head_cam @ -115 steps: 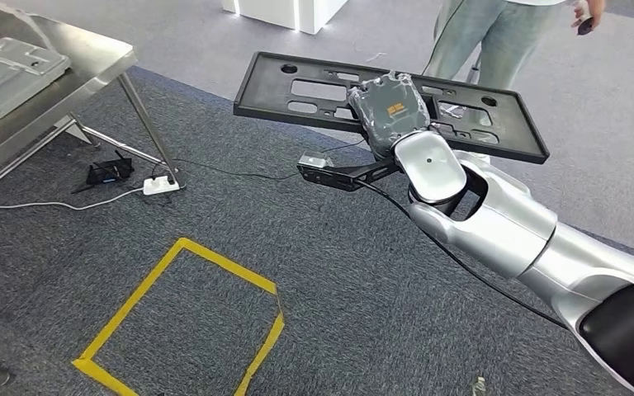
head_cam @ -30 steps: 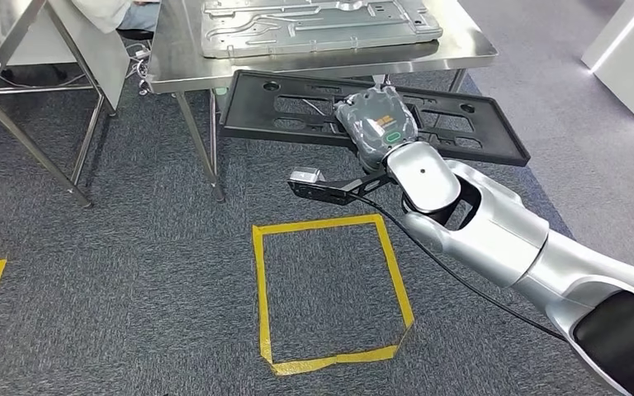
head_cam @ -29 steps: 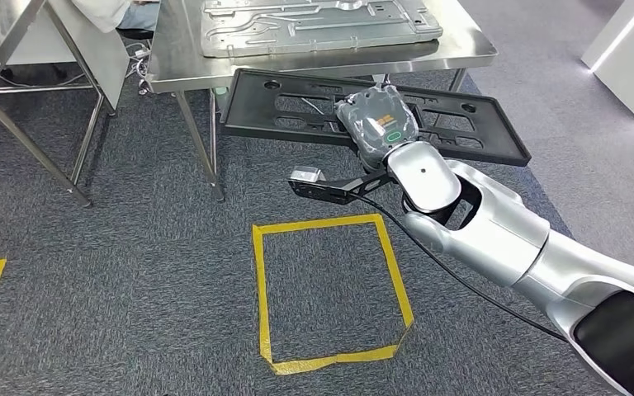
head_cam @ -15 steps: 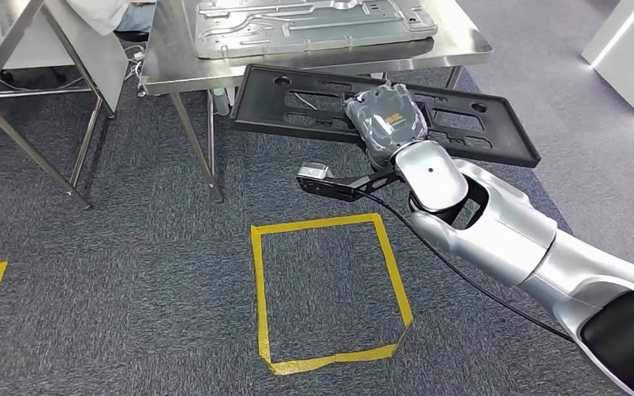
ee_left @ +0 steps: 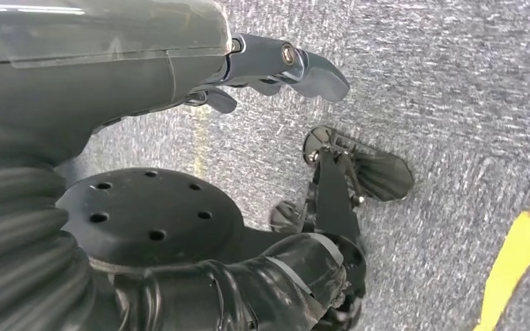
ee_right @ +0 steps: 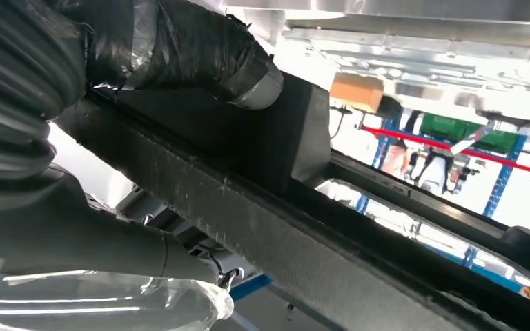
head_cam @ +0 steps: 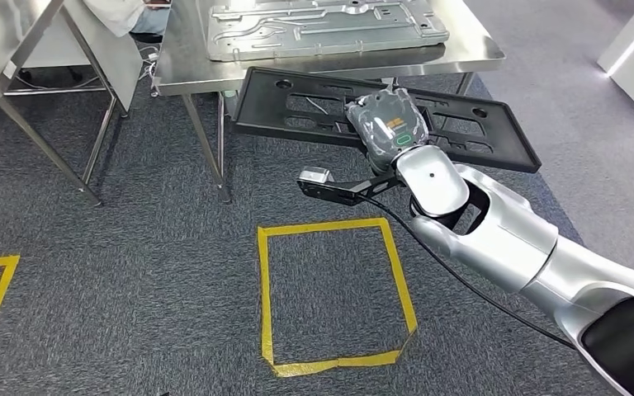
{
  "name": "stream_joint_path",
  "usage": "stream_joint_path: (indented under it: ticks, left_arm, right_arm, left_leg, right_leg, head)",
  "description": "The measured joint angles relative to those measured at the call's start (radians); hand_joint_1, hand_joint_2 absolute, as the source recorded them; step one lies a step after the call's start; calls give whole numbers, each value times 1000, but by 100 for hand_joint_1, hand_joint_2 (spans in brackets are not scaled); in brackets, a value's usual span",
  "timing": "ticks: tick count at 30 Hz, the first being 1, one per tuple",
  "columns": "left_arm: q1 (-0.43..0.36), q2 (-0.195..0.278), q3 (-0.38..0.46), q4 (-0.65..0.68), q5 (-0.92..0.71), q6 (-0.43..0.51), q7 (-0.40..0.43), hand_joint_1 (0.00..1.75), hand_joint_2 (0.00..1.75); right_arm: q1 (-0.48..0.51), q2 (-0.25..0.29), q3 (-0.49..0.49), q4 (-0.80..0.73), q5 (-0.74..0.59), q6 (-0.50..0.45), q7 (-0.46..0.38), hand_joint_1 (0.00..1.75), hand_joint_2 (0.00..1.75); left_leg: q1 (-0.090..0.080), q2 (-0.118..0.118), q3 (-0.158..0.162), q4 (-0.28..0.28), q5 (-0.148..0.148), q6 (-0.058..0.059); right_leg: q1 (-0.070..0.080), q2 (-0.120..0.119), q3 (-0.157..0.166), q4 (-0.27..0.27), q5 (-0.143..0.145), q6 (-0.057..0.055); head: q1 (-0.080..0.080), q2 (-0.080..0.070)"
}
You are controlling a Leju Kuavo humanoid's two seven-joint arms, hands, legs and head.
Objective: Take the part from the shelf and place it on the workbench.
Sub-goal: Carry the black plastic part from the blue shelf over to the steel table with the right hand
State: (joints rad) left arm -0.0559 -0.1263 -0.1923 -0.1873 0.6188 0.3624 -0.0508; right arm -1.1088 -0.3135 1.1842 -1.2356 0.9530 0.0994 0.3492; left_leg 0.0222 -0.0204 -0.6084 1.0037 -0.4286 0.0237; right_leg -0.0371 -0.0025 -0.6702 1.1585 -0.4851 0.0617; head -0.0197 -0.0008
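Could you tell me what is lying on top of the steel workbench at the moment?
A large silver stamped metal panel lies flat on the workbench. The black part, held by the right hand, is not on it yet; its far edge hides part of the bench's front edge.

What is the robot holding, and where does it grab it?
The right hand holds the black part by the middle of its near long edge. The left hand hangs over the carpet, holding nothing.
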Motion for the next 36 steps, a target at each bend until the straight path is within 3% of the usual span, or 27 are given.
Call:
stream_joint_path:
  ticks: [1, 3, 7, 9, 11, 12, 13, 14, 16, 17, 19, 22, 24, 26, 27, 28, 29, 32, 34, 36]
  left_arm:
    - [0, 1, 0, 0, 0, 0, 0, 0, 175]
    - [-1, 2, 0, 0, 1, 1, 0, 0, 175]
    - [2, 2, 0, 0, 2, 2, 0, 0, 175]
    - [2, 2, 0, 0, 3, 2, 0, 0, 175]
    - [1, 2, 0, 0, 3, 2, 0, 0, 175]
    - [1, 2, -1, 0, 3, 2, 0, 0, 175]
    - [1, 2, -1, 0, 3, 2, 0, 0, 175]
    - [1, 2, -1, 0, 3, 2, -1, 0, 175]
    - [1, 2, -1, 0, 3, 2, -2, 0, 175]
    - [0, 3, -1, 0, 3, 2, -3, 0, 175]
    - [-2, 5, -1, 0, 3, 2, -5, 0, 175]
    - [-1, 4, -2, 0, 3, 2, -5, 0, 175]
    - [-1, 4, -2, 0, 3, 2, -7, 0, 175]
    - [-2, 4, -2, 0, 3, 2, -11, 0, 175]
    - [-1, 4, -2, 0, 4, 2, -12, 0, 175]
    - [-1, 4, -3, 0, 4, 2, -14, 0, 175]
    - [-1, 4, -3, 0, 5, 3, -15, 0, 175]
    - [-1, 5, -8, 0, 6, 4, -20, 0, 175]
    - [-2, 5, -13, 0, 4, 5, -18, 0, 175]
    - [-2, 6, -18, 0, 2, 6, -15, 0, 175]
  right_arm:
    - [-1, -1, -1, 0, 3, 1, 2, 175, 175]
    - [-1, -1, -4, -2, 12, 0, 7, 175, 175]
    - [-1, -2, -8, -5, 26, -1, 17, 175, 175]
    - [-2, -2, -12, -6, 29, -2, 20, 175, 175]
    - [0, -2, -14, -6, 31, -2, 21, 175, 175]
    - [2, -2, -15, -6, 32, -2, 21, 175, 175]
    - [4, -3, -15, -6, 32, -2, 21, 175, 175]
    - [6, -3, -15, -6, 33, -1, 21, 175, 175]
    - [6, -3, -16, -6, 35, -1, 21, 175, 175]
    - [5, -3, -17, -6, 36, 0, 21, 175, 175]
    - [4, -3, -20, -7, 37, 0, 20, 175, 175]
    - [5, -4, -21, -8, 38, 1, 19, 175, 175]
    - [4, -7, -26, -9, 38, 2, 19, 175, 175]
    - [4, -9, -30, -9, 41, 3, 18, 175, 175]
    - [7, -9, -31, -9, 42, 5, 17, 175, 175]
    - [10, -10, -31, -9, 42, 6, 16, 175, 175]
    - [12, -11, -31, -9, 43, 7, 16, 175, 175]
    - [7, -13, -33, -9, 47, 10, 16, 175, 175]
    - [3, -14, -35, -12, 49, 15, 17, 175, 175]
    - [2, -14, -36, -14, 52, 22, 20, 175, 175]
  left_leg:
    - [1, -4, -3, 9, -6, -9]
    - [1, -9, -11, 24, -13, -27]
    - [4, -7, -20, 33, -20, -47]
    - [5, 6, -56, 111, -66, -50]
    - [4, 12, -118, 245, -121, -50]
    - [2, 12, -143, 293, -132, -48]
    - [-1, 13, -151, 306, -124, -43]
    - [-5, 13, -139, 278, -100, -35]
    - [-18, 15, -77, 148, -37, -12]
    - [-24, 17, -48, 87, -19, -3]
    - [-32, 20, -22, 33, -15, 7]
    - [-28, 17, -12, 15, -7, 11]
    - [-20, 17, -3, 1, 0, 15]
    - [-19, 17, -1, -1, 0, 19]
    - [-19, 16, -2, 0, 0, 19]
    - [-19, 15, -2, 1, -1, 19]
    - [-18, 14, -2, 3, -2, 18]
    - [-17, 7, -6, 18, -12, 5]
    - [-19, 5, -12, 27, -16, -6]
    - [-20, 3, -14, 26, -16, -14]
  right_leg:
    - [-1, 4, 28, -59, 24, 3]
    - [0, 12, 57, -121, 40, -4]
    - [6, 8, 55, -122, 41, -40]
    - [6, 6, 56, -124, 44, -53]
    - [12, 6, 56, -124, 43, -58]
    - [16, 6, 56, -124, 42, -60]
    - [21, 5, 57, -124, 41, -62]
    - [25, 5, 58, -124, 41, -63]
    - [32, 5, 62, -124, 39, -65]
    - [35, 4, 62, -124, 38, -65]
    - [36, 2, 60, -126, 39, -60]
    - [36, 0, 60, -127, 35, -47]
    - [36, 2, 36, -70, -2, -39]
    - [31, 2, -25, 56, -61, -32]
    - [29, 2, -54, 112, -79, -29]
    - [26, 2, -70, 138, -79, -26]
    - [24, 2, -67, 126, -60, -24]
    - [18, 3, 19, -57, 30, -23]
    - [20, 6, 48, -119, 43, -31]
    - [22, 6, 49, -121, 44, -45]
  head:
    - [1, 0]
    - [1, 0]
    - [-2, 0]
    - [-6, 0]
    - [-10, 0]
    - [-10, 0]
    - [-10, 0]
    - [-10, 0]
    - [-9, 0]
    - [-9, 0]
    - [-9, 0]
    - [-8, 0]
    - [-4, 0]
    - [-2, 0]
    - [-2, 0]
    - [-2, 0]
    - [-2, 0]
    - [-2, 0]
    - [-3, 0]
    - [-4, 0]
